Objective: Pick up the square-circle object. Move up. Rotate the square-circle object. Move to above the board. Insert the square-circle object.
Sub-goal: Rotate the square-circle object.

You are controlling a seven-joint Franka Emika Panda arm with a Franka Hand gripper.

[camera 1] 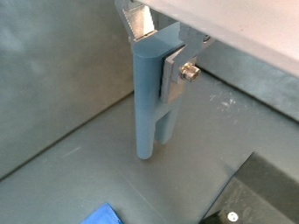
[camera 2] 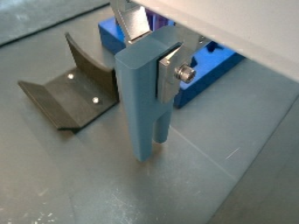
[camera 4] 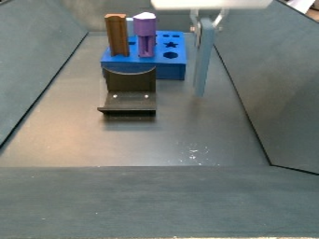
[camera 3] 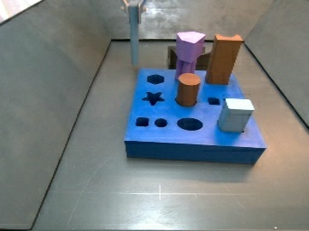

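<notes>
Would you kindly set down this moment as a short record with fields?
pincer: shut on the square-circle object, beside the board
square-circle object: upright, joined upper part gripped, two prongs pointing down, tip at or just above the floor
board: bright blue, flat on the floor, star and round holes free
pieces on board: brown cylinder, purple peg, brown block, pale-blue cube
fixture: in front of the board

Gripper (camera 2: 149,48): flat silver plates w/ screw, white housing above.
</notes>
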